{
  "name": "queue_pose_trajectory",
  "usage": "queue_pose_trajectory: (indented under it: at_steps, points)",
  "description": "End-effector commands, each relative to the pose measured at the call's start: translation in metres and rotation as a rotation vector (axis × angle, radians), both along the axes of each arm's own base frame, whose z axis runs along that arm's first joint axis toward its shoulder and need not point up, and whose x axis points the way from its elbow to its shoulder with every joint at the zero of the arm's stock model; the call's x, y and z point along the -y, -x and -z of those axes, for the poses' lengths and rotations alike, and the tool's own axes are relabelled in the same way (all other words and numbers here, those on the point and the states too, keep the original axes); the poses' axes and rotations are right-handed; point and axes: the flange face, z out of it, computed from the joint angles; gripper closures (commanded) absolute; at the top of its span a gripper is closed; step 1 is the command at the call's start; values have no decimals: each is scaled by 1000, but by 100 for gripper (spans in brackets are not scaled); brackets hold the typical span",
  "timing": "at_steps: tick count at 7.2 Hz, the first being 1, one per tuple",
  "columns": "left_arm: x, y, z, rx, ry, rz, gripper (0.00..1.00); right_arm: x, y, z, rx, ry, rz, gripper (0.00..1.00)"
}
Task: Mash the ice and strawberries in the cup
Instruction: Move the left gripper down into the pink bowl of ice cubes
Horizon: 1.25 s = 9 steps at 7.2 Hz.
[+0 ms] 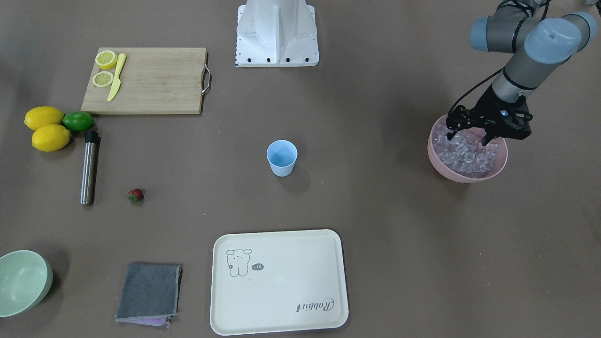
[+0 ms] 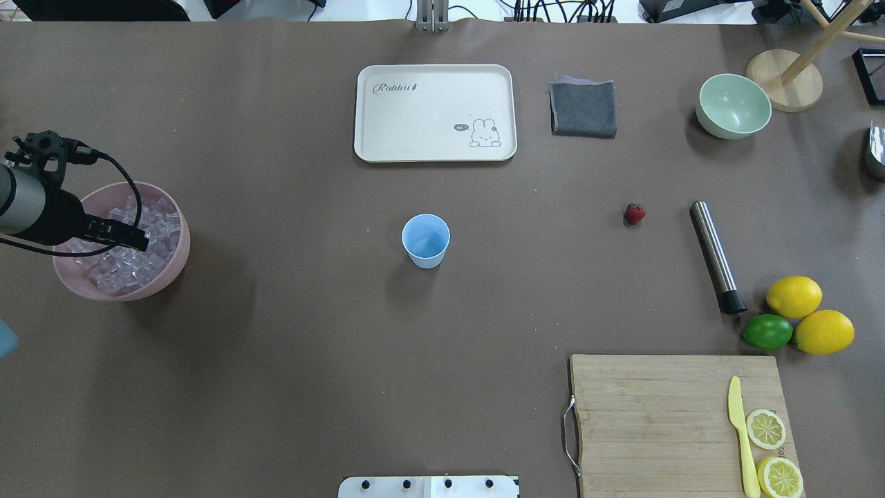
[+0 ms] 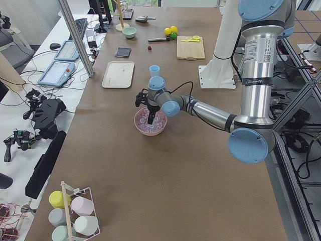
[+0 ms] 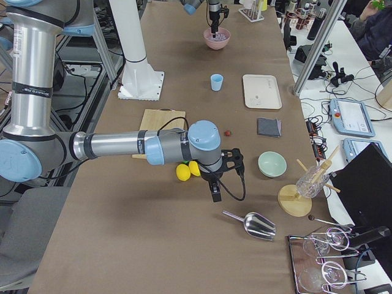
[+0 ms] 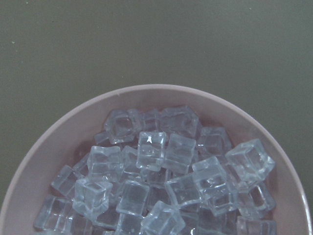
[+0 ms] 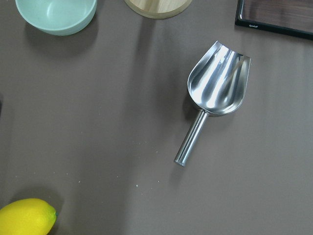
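Two arms at the table point(image 1: 375, 211), so which one is on the job?

Only the left gripper point(image 1: 468, 139). It hangs over the pink bowl point(image 1: 469, 177) at the robot's left end of the table. Its fingers are spread wide and point down, with the tips still above the ice point(image 1: 465, 155). I see no cube caught between them.

Why spread like that?

My guess is that it means to straddle one cube before it closes. The cubes lie heaped and touching, so a wide opening gives the fingers room to settle on either side of one.

And the cup point(image 1: 281, 157)?

It stands upright in the middle of the table, well apart from the bowl, and looks empty. I'd say the task is at its very start.

Where is the strawberry point(image 1: 135, 195)?

It sits on the bare table on the robot's right side. A metal muddler point(image 1: 88, 169) lies flat near it, next to the lemons point(image 1: 44, 117) and the lime point(image 1: 78, 121). They were probably set there to be within the right arm's reach.

What about the right gripper point(image 4: 215, 195)?

It is well above the table beyond the lemons, near a metal scoop point(image 6: 215, 95) that its own camera looks down on. Only a side view shows the gripper itself, and it is open.

Any risk?

Glassy cubes may slip out of a pinch on the way across to the cup.
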Motion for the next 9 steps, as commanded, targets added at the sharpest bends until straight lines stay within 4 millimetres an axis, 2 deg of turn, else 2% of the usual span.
queue_pose_trajectory:
  at_steps: [1, 6, 8, 9]
  points:
    - [-2, -1, -2, 2, 2, -4, 14, 1, 0, 0, 0, 1, 0, 0]
    - [-8, -9, -3, 0, 3, -23, 16, 1, 0, 0, -2, -1, 0, 0]
    - [-8, -10, -3, 0, 3, -26, 19, 1, 0, 0, -2, 2, 0, 0]
    - [-8, -10, -3, 0, 3, -26, 23, 1, 0, 0, -2, 2, 0, 0]
